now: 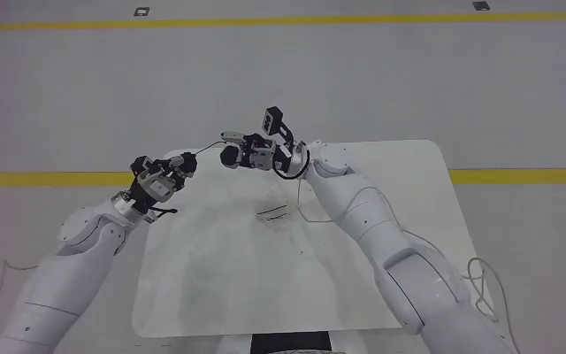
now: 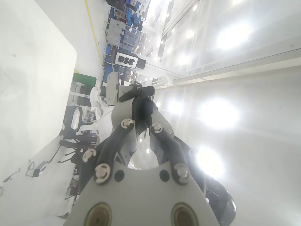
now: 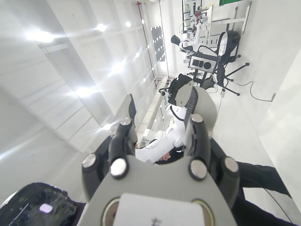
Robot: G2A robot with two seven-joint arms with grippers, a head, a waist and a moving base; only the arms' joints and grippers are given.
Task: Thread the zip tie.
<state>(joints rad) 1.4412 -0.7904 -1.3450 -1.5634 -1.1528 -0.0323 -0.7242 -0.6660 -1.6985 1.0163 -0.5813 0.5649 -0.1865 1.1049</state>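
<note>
Left gripper [image 1: 183, 161]: above the table's [image 1: 389, 265] far left corner, fingers closed tight. It pinches one end of the zip tie; in its wrist view the dark pads [image 2: 138, 116] meet with no gap.

Zip tie [image 1: 205, 148]: a thin line in the air over the table's far edge. It runs from the left gripper toward the right gripper, its free end close beside that gripper's fingers. Whether the end touches them cannot be told, nor can which end carries the head.

Right gripper [image 1: 232, 149]: above the table's far edge, a little in from the left corner and facing the left gripper. Its fingers are spread wide, and in its wrist view they hold nothing.

Dark strip [image 1: 274, 211]: lies flat near the table's middle, well apart from both grippers. It may be another tie, but that cannot be told.

Step, as judged: the tie is held out for the right gripper to take or guide; no loop is formed yet.

Risks: the tie is thin and springy and held at one end, so its free end may sway and miss the closing fingers or the slot. A weak pinch could let it twist. A dropped tie could fall off the table's far edge.
</note>
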